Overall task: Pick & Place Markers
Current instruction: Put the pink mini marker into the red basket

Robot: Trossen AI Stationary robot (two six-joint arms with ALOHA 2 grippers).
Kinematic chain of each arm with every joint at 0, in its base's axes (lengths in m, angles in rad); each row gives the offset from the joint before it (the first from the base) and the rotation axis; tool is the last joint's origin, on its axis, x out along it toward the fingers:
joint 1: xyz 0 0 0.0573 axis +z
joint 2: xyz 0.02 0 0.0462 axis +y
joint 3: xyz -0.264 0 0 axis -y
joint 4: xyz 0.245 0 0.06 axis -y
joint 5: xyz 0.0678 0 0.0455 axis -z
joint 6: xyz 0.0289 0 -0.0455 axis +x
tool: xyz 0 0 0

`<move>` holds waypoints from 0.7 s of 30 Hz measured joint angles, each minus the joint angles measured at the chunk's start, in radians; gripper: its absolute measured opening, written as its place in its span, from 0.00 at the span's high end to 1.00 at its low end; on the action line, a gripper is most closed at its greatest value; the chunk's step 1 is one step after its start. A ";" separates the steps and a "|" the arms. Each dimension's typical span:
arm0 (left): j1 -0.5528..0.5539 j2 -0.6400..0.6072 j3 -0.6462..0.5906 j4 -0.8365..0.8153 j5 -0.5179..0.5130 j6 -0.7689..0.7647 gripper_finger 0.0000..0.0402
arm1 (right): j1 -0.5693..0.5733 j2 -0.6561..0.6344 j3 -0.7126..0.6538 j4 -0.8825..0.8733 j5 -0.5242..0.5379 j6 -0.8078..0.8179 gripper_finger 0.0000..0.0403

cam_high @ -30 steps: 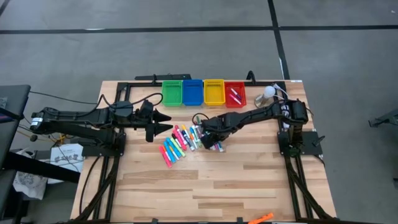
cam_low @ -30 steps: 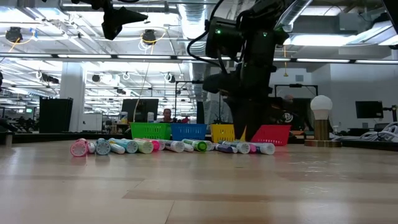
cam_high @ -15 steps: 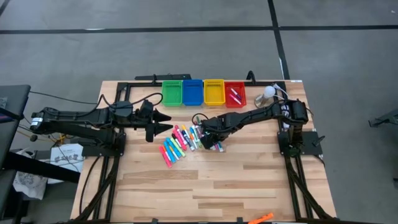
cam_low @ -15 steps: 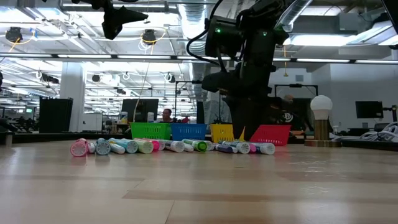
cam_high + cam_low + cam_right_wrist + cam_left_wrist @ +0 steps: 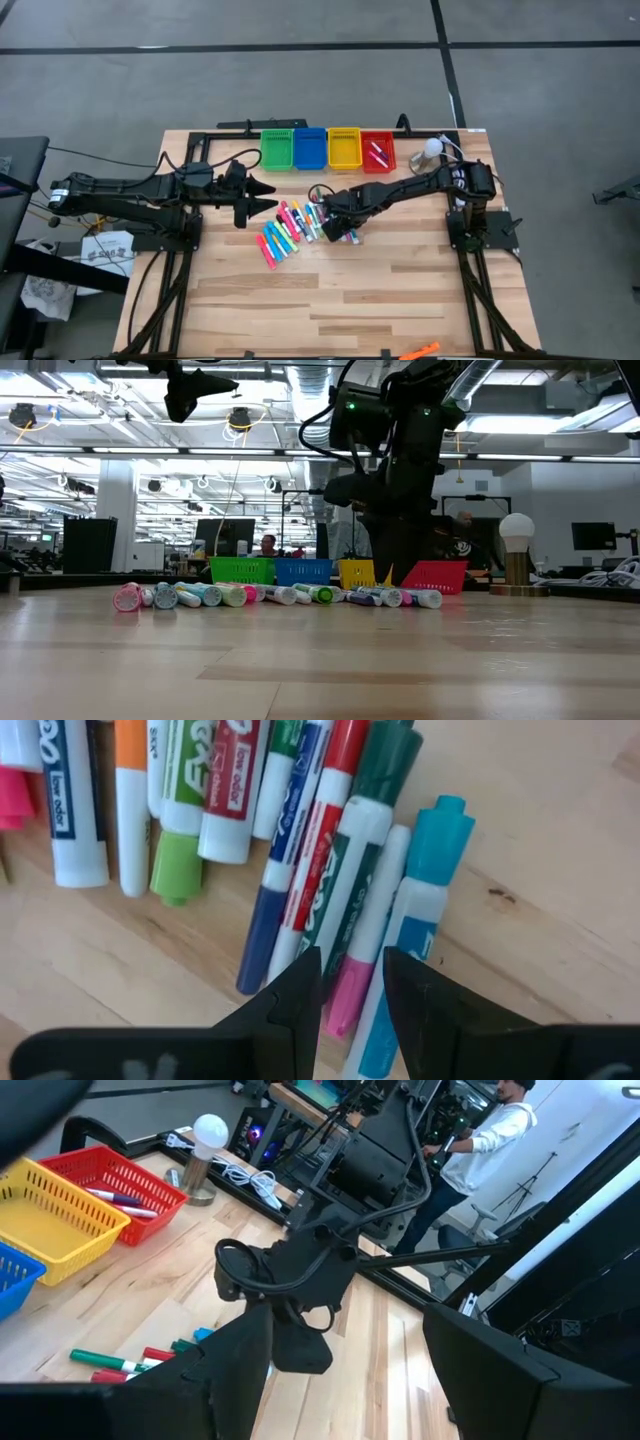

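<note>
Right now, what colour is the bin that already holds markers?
Red. The red bin holds a couple of markers, clearest in the high view.

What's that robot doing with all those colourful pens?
It is sorting markers into little bins. The right gripper hangs just above the pile in the middle of the table, its fingers a small way apart over a pink-capped marker, not gripping anything yet. The left gripper waits open beside the pile. Two markers already lie in the red bin; the green, blue and yellow bins look empty.
</note>
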 joint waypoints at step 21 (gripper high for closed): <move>0.000 0.000 0.000 0.001 0.000 0.000 0.35 | -0.003 0.002 -0.061 0.036 -0.003 0.000 0.75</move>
